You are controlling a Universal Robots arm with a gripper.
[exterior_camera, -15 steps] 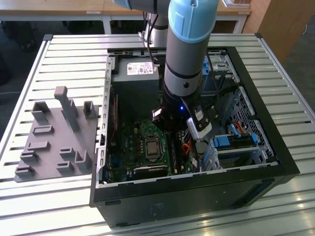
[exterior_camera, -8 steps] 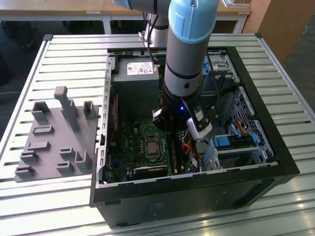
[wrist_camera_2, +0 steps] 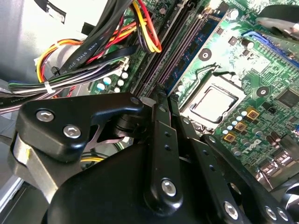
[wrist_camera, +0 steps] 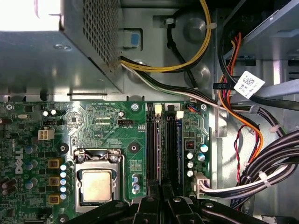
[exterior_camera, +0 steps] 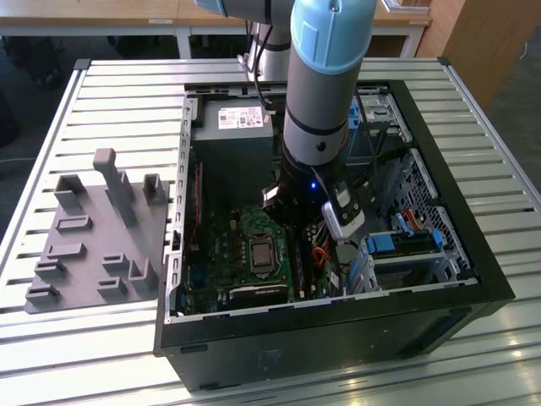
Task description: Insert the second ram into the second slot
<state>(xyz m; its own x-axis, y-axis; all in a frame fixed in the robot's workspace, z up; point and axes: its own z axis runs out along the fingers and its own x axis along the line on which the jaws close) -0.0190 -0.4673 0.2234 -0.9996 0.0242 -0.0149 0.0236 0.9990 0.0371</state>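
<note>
Deep in the open PC case, my gripper is shut, its black fingertips at the near end of the motherboard's ram slots. The second ram, a long blue stick, stands on edge in a slot beside the CPU socket and runs away from my fingertips. Whether the fingertips touch it I cannot tell. In the exterior view the arm reaches down over the slots and covers the gripper.
Bundled black, yellow and red cables hang close beside the slots. The power supply fills the case's far left corner, and drive bays with light-blue latches sit at the exterior view's right. A grey fixture plate lies outside the case.
</note>
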